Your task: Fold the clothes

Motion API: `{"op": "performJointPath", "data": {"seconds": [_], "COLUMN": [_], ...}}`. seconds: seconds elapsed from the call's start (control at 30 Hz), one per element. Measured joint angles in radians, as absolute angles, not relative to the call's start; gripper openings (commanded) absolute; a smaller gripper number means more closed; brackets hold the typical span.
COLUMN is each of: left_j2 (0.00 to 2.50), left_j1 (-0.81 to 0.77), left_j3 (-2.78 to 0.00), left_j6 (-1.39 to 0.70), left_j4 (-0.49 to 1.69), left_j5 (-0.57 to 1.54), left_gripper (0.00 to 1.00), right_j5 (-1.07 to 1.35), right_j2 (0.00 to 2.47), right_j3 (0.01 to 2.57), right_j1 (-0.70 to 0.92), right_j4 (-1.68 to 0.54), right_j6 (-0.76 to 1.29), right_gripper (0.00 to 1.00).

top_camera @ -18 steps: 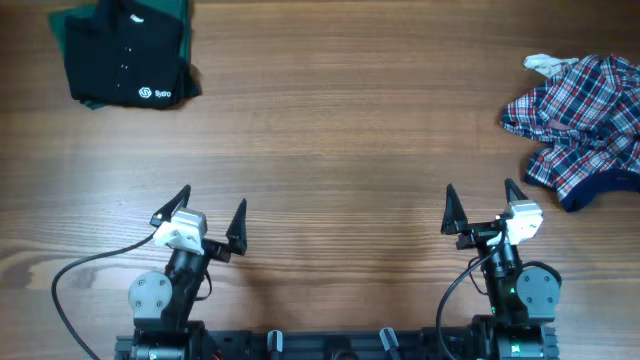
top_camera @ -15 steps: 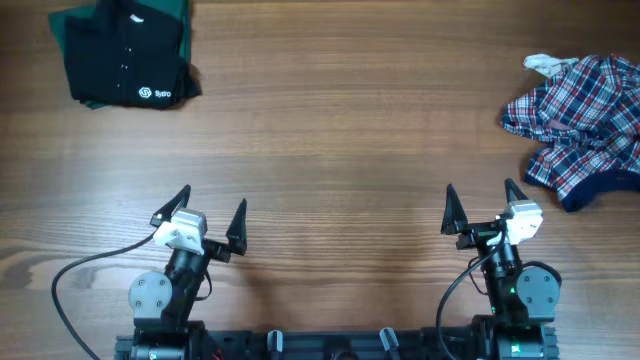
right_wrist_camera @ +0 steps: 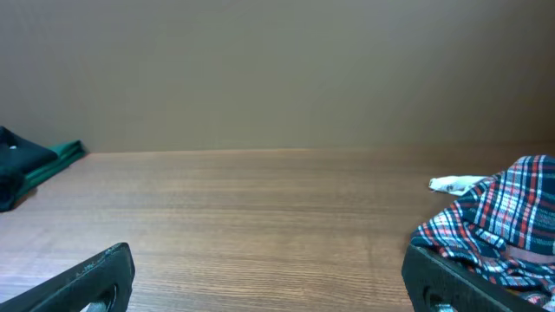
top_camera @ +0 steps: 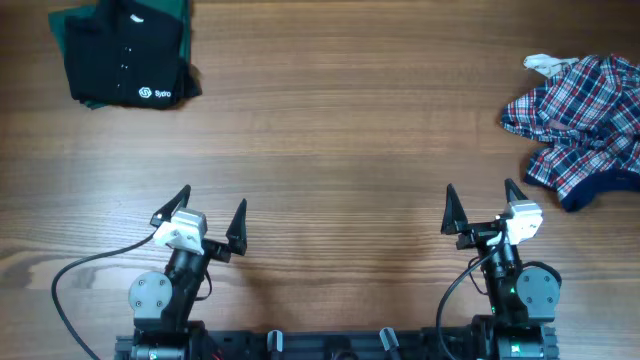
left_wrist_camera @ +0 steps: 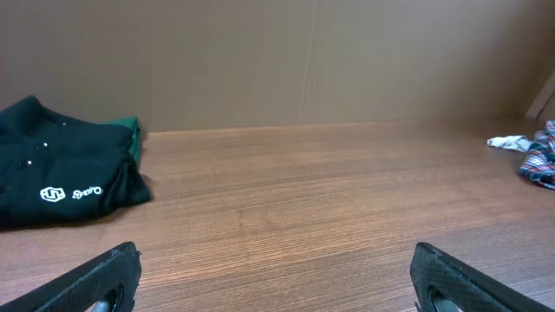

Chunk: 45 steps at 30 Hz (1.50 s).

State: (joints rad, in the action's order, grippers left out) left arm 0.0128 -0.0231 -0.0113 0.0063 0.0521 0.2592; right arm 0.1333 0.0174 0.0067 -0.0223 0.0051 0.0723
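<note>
Nothing moved: one plaid shirt, one black garment, one whitish cloth.

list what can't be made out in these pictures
- shirt: overhead, cut off by the right edge; crumpled, so its own folds hide its shape.
- black garment: overhead, top cut off by the frame; left wrist, cut off by the left edge.
- green cloth: mostly hidden under the black garment.
- white cloth: too small to tell what it is, or whether it runs under the shirt.

the wooden table carries a crumpled plaid shirt far right and a black garment far left.
</note>
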Motion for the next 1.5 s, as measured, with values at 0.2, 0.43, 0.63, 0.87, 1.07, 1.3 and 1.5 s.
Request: {"op": "performJointPath", "data": {"seconds": [0.2,0.43,0.63,0.87,1.07,1.3,1.5], "left_j2": [0.013,0.013,0.013,0.013,0.013,0.013,0.013], "left_j1": [-0.023,-0.023,-0.023,-0.023,-0.023,-0.023,-0.023], "left_j3": [-0.011,-0.011,-0.011,-0.011,-0.011,-0.011,-0.011], "left_j6": [0.006,0.006,0.007,0.006,0.006,0.006,0.007], "left_j4": [0.052,0.052,0.052,0.052,0.052,0.052,0.052], "left_j5": [0.260,0.260,0.259,0.260,0.259,0.259,0.260], "left_gripper": [1.00,1.00,1.00,1.00,1.00,1.00,1.00], "right_j5": [0.133,0.133,0.133,0.133,0.133,0.133,0.158], "right_j2": [0.018,0.017,0.017,0.017,0.017,0.017,0.019], "right_j3": [0.007,0.007,0.007,0.007,0.007,0.007,0.006], "right_j1": [-0.022,-0.022,-0.022,-0.022,-0.022,-0.022,-0.022], "right_j4": [0.005,0.005,0.005,0.005,0.005,0.005,0.093], "right_j6": [0.073,0.073,0.073,0.073,0.072,0.072,0.124], "right_gripper": [1.00,1.00,1.00,1.00,1.00,1.00,1.00]}}
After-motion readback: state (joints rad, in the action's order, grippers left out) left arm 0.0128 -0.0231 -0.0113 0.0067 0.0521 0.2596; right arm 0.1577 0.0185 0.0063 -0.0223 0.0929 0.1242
